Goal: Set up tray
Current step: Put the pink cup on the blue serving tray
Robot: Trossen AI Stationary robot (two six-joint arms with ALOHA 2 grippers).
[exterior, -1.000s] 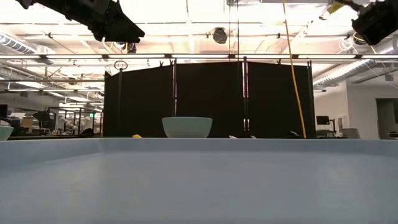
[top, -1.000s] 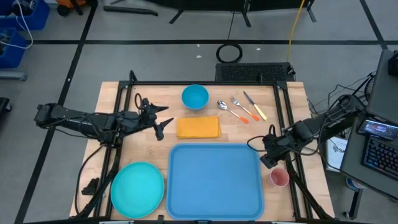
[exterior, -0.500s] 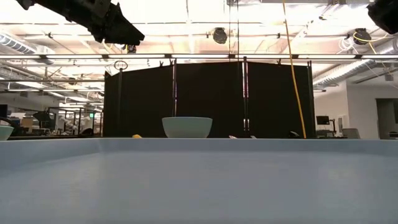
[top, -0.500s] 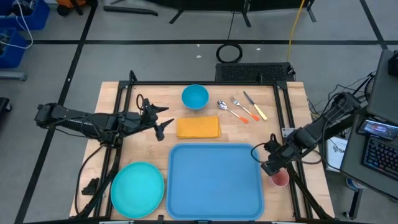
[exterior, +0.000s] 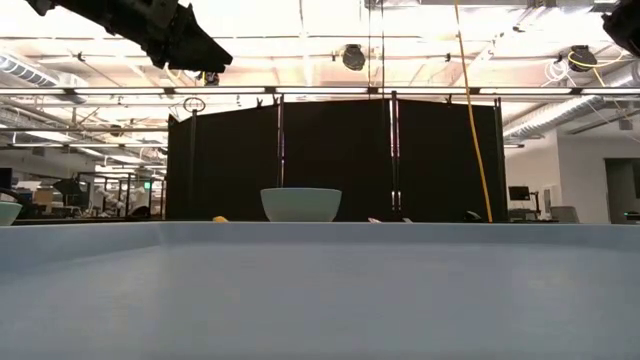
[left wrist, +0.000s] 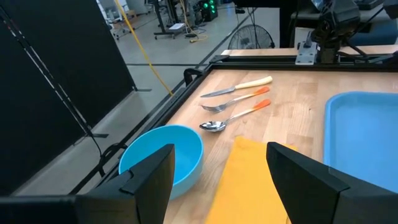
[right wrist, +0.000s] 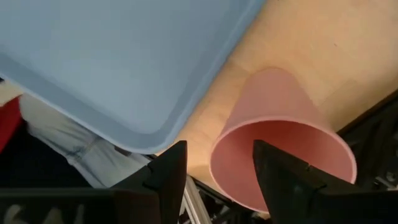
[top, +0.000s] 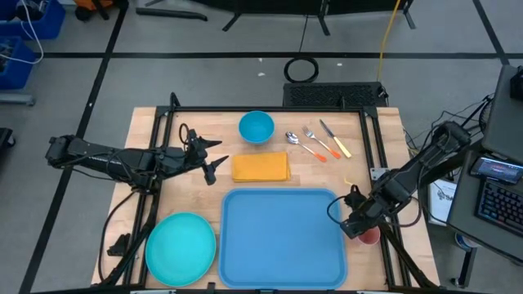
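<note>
The tray (top: 282, 237) lies at the bench's (top: 384, 155) near edge. The right gripper (top: 356, 226), jaws part open, has moved over toward the pink cup (right wrist: 283, 149); the left gripper (top: 214, 161) stays open beside the napkin (top: 260, 167).

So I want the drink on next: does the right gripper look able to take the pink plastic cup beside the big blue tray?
Probably yes. The right gripper hangs open above the pink plastic cup, which stands apart from the blue tray.
</note>
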